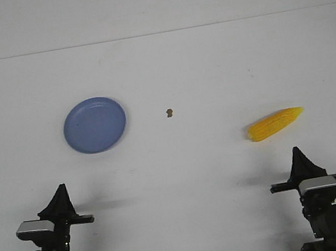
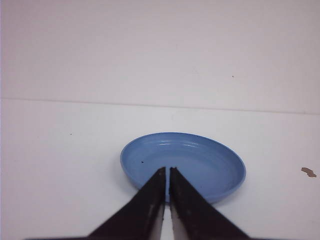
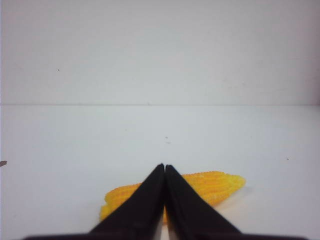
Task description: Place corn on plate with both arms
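Observation:
The blue plate (image 1: 95,124) lies empty on the white table at the left. The yellow corn (image 1: 275,123) lies on the table at the right, its pointed end to the right. My left gripper (image 1: 60,198) is shut and empty, near the front edge, short of the plate. In the left wrist view the plate (image 2: 200,160) lies just beyond the closed left gripper (image 2: 166,170). My right gripper (image 1: 298,156) is shut and empty, just short of the corn. In the right wrist view the corn (image 3: 215,184) lies behind the closed right gripper (image 3: 164,166).
A tiny brown speck (image 1: 169,112) lies on the table between the plate and the corn. It also shows in the left wrist view (image 2: 309,172). The table's far edge meets a white wall.

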Tool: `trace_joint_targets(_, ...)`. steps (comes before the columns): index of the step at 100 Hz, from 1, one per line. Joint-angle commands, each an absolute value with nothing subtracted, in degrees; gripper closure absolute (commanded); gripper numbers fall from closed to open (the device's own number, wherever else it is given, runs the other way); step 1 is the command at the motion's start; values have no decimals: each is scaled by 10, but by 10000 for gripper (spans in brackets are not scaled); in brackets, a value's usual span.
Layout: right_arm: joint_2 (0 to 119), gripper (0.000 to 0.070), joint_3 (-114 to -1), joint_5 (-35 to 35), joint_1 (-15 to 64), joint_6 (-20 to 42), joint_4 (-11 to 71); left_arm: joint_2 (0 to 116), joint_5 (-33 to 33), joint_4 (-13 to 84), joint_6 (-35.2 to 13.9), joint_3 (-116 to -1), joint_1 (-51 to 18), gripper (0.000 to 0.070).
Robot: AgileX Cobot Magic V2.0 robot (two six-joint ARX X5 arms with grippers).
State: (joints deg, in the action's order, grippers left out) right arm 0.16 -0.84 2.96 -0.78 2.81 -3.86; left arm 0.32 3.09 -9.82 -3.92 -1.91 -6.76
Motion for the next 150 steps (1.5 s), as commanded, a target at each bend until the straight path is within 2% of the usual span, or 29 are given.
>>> trace_joint_targets(1,1,697,-7,30,-8,32,-44,3,32,-104,-39,-8,-68,687)
trace_joint_targets(35,1,697,-7,30,-8,32,-44,3,32,-104,-40,-8,-68,687)
trace_joint_targets(46,1,697,-7,9,-8,-76,-47,3,32,-104,-39,-8,-68,687)
trace_joint_targets(51,1,697,-7,-1,-8,-95,-51,3,32,-105,-39,-8,-68,687)
trace_joint_targets(93,1,697,-7,-1,-8,-94,-69,3,32,-105,-39,-23,-68,687)
trace_joint_targets(110,1,697,-19,-2,-8,-52,-97,5,32,-74,-44,-74,-68,687)
trace_joint_targets(130,11,697,-107,-22,-8,-2,-2,76,32,43,-57,-202,-68,686)
trace_joint_targets(150,93,697,-249,-34,-8,3,155,212,32,155,-57,-343,-68,687)
